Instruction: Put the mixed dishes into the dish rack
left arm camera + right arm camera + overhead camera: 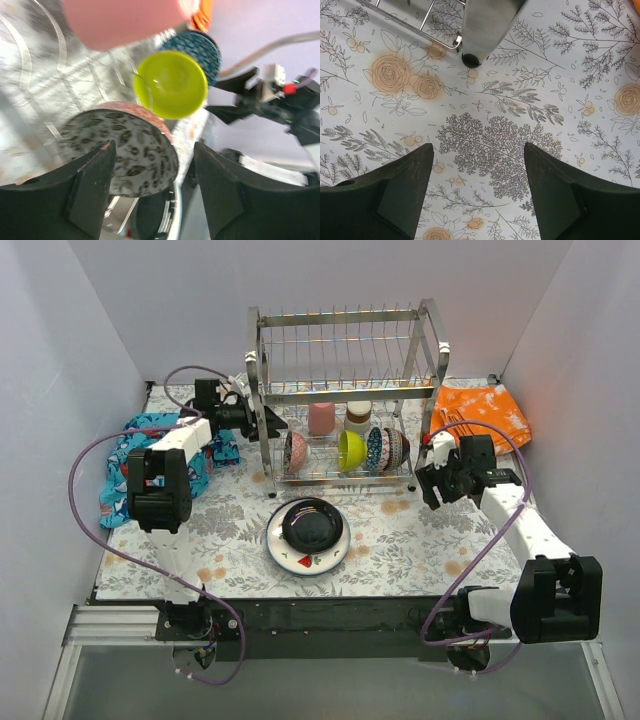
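The chrome dish rack (345,350) stands at the back centre. Its lower tier holds a pink cup (321,418), a tan cup (358,416), a patterned bowl (295,451), a lime bowl (351,450) and a blue patterned bowl (377,448), the bowls on edge. A black bowl (312,523) lies on the white red-rimmed plate (285,555) in front of the rack. My left gripper (262,420) is open at the rack's left end; in the left wrist view its fingers (155,170) frame the patterned bowl (125,155) without closing on it. My right gripper (430,485) is open and empty.
A blue cloth (125,465) lies at the left and an orange cloth (480,410) at the back right. The right wrist view shows the floral table cover (495,135) below the gripper (479,170) and the rack's post foot (471,60) just ahead.
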